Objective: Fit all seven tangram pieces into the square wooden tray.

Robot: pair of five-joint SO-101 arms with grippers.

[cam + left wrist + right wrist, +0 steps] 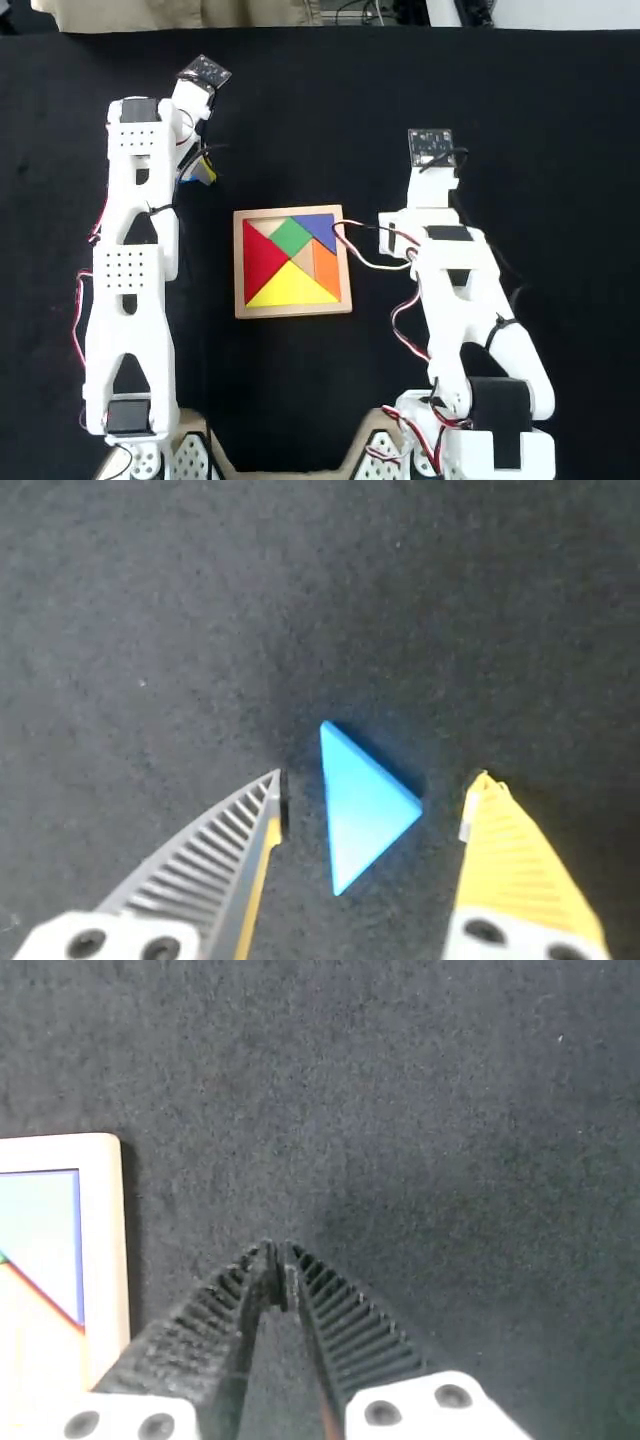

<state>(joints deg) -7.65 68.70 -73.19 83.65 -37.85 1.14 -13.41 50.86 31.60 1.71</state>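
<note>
The square wooden tray (240, 262) lies mid-table with several pieces in it: red (262, 258), yellow (292, 288), green (291, 237), dark blue (320, 228) and orange (326, 265). Two wood-coloured triangular patches sit among them, and I cannot tell whether they are pieces or bare tray floor. A light blue triangle (365, 805) lies flat on the black cloth to the tray's far left. My left gripper (380, 785) is open with one finger on each side of it, apart from it. My right gripper (278, 1260) is shut on nothing, low over the cloth beside the tray's corner (100, 1250).
Black cloth covers the table. The left arm (135, 270) stretches along the tray's left side and the right arm (460, 290) along its right. A loose cable (365, 255) from the right arm hangs at the tray's right rim.
</note>
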